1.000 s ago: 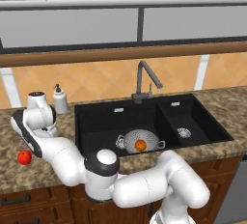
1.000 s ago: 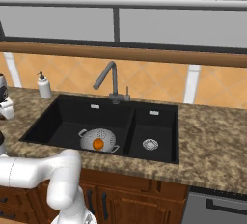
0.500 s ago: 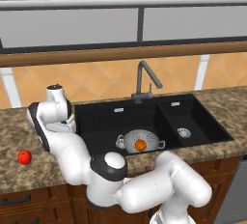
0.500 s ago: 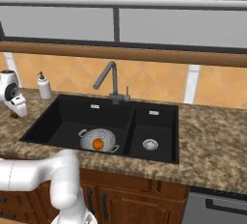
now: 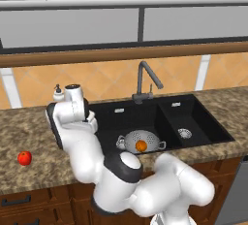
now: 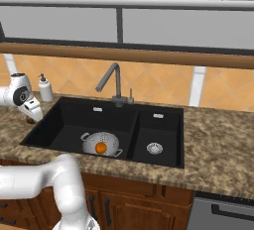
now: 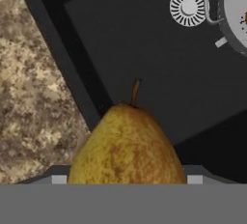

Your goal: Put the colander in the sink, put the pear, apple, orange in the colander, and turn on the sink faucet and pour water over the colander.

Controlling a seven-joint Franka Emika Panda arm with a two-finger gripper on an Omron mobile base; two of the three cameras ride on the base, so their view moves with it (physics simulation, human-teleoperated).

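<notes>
A brownish-olive pear (image 7: pixel 128 143) with a short stem sits in my gripper (image 7: pixel 126 177), which is shut on it. The gripper (image 5: pixel 90 118) hangs over the left rim of the black sink (image 5: pixel 116 120), also seen from the other side (image 6: pixel 31 111). The silvery colander (image 5: pixel 140 140) rests in the large basin with the orange (image 5: pixel 141 145) inside it, and its handle and rim show at the hand view's top right (image 7: pixel 235 13). The red apple (image 5: pixel 24 158) lies on the counter at far left. The dark faucet (image 5: pixel 145 81) stands behind the basins.
A white soap dispenser (image 6: pixel 45 87) stands on the granite counter (image 7: pixel 34 97) behind the sink's left corner. The round silver drain (image 7: pixel 188 7) lies beside the colander. The smaller basin (image 6: pixel 156 142) is to the right.
The arm has swung right and back, from above the counter near the apple to the sink's left rim. The colander, orange and apple have stayed put.
</notes>
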